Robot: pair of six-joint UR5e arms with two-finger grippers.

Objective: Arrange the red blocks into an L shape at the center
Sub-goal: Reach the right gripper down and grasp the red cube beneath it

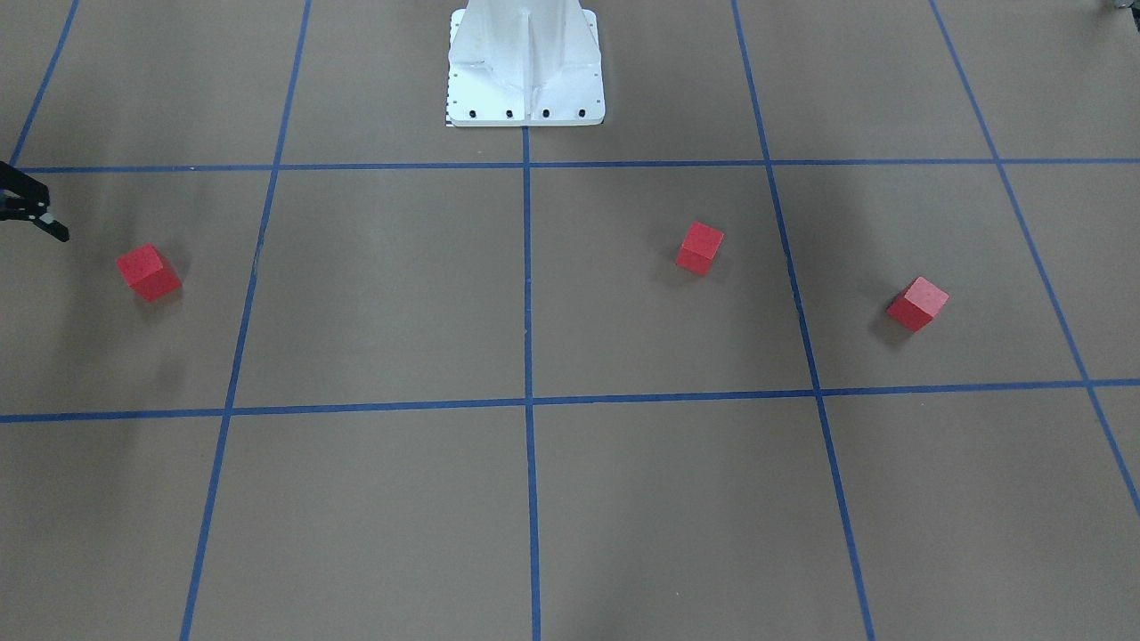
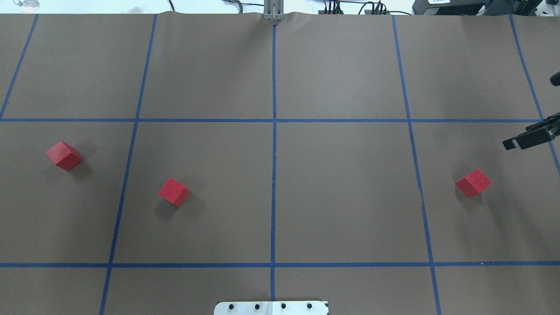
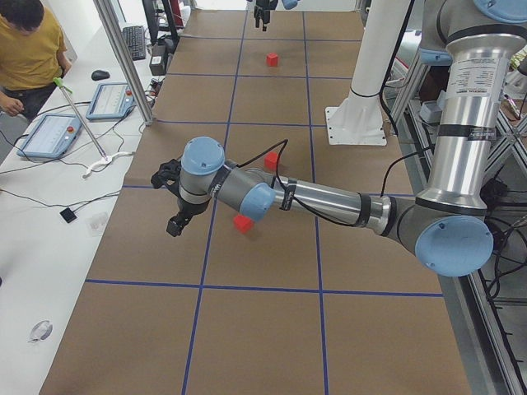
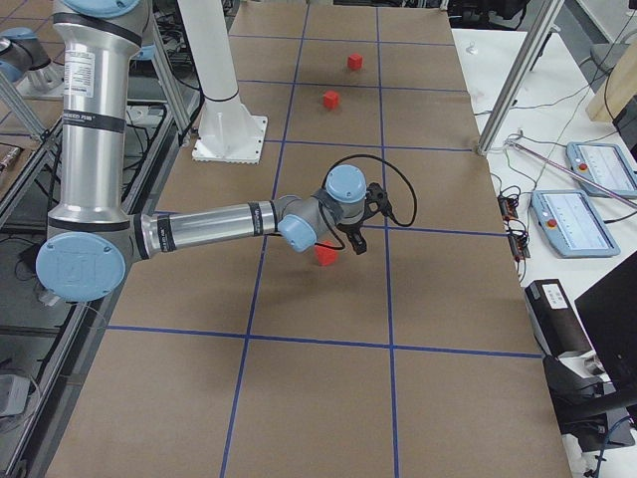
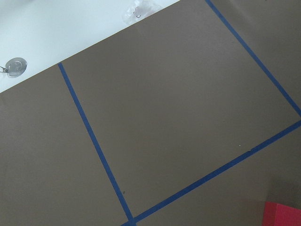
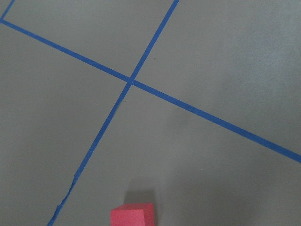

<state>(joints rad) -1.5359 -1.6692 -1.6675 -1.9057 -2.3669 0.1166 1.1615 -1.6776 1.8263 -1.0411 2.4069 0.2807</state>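
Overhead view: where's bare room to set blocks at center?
The square right of the center line is fully bare. The one left of it holds a block. Tightest: the right block, near the right hand.

The brown blue-gridded table [image 2: 341, 65] bears a far-left red block [image 2: 64, 155], a centre-left red block [image 2: 174, 191] and a right red block [image 2: 473, 183], all apart.

Your left arm [image 3: 329, 202] stretches out low and nearly level, left tool [image 3: 174, 226] pointing down. Your right arm [image 4: 209, 224] reaches out likewise, right tool [image 4: 356, 245] pointing down; both tools are wide open
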